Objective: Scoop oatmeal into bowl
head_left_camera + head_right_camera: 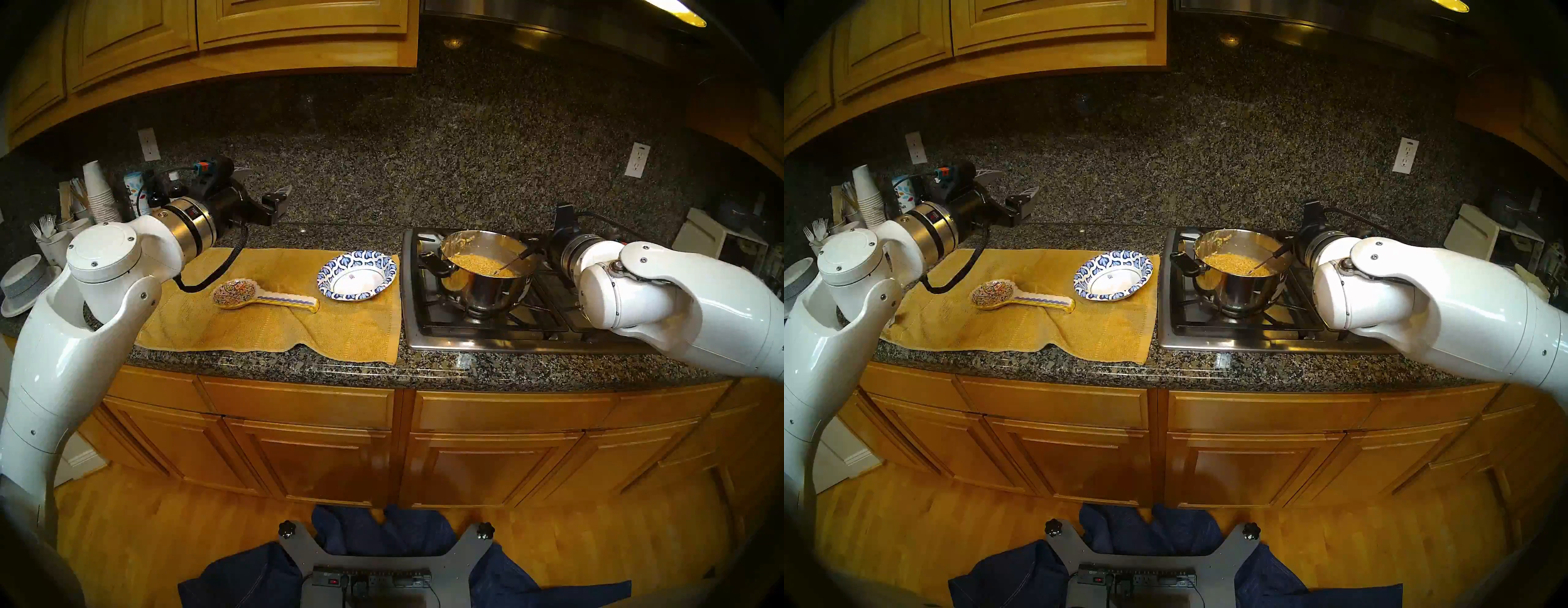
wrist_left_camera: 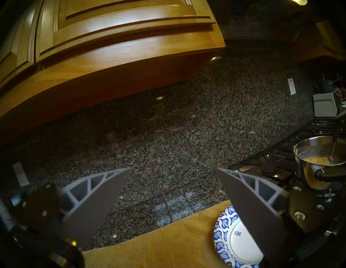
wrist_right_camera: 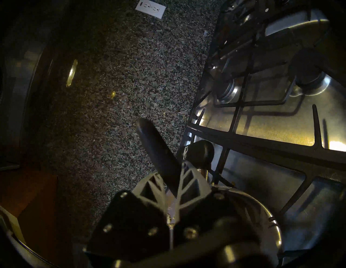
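Right wrist: right pincer [image 3: 173, 187] pinching smooth black handle [image 3: 155, 147]; left pincer [image 2: 173, 196] spread.

Right gripper [image 3: 171, 184]: jaws closed on a black handle [image 3: 156, 149], which juts up-left past the fingertips.
Pot [image 3: 269, 222]: steel rim curving at lower right; black knob-like handle [image 3: 201, 153] just beside the fingers.
Stove [image 3: 271, 119]: steel top, black grates, right half.
Backsplash [image 3: 131, 74]: speckled granite, left and centre.
Outlet [image 3: 150, 8]: white, top edge.
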Controlling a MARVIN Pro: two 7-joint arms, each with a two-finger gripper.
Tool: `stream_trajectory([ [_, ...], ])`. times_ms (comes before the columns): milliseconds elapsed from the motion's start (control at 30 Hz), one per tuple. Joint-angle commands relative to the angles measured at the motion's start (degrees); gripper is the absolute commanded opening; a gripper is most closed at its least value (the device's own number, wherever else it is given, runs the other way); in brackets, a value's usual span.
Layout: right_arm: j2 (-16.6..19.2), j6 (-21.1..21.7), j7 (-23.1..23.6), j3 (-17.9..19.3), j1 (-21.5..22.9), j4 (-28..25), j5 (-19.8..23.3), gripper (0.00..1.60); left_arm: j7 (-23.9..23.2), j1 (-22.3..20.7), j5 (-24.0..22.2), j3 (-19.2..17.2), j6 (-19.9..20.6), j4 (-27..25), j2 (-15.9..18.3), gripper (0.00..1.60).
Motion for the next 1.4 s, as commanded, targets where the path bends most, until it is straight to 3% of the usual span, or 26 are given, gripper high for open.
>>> stream_trajectory([
  [0,-0.09,0.02,5.30,3.19,0.63,-0.83,-0.37,0.00,-0.05,-1.69,0.10,-1.14,-1.12,-0.92,0.08,1.60],
  [100,-0.61,0.02,6.58,1.49,1.93,-2.37,-5.28,0.00,0.01,-1.67,0.05,-1.12,-1.01,-0.94,0.13,1.60],
  [333,-0.26,0.02,8.36,0.54,1.95,-3.80,-8.99,0.00,0.08,-1.69,-0.03,-1.07,-1.11,-0.94,0.21,1.60],
  [833,-0.35,0.02,7.95,-0.38,1.93,-4.15,-11.88,0.00,0.17,-1.70,-0.16,-0.99,-1.30,-0.92,0.37,1.60],
  [1033,-2.01,0.02,7.30,0.08,1.56,-5.21,-10.75,0.00,0.21,-1.70,-0.22,-0.96,-1.36,-0.91,0.44,1.60],
  [1367,-1.07,0.02,6.86,3.87,-0.28,-4.19,-3.57,0.00,0.29,-1.70,-0.32,-0.90,-1.42,-0.92,0.55,1.60],
])
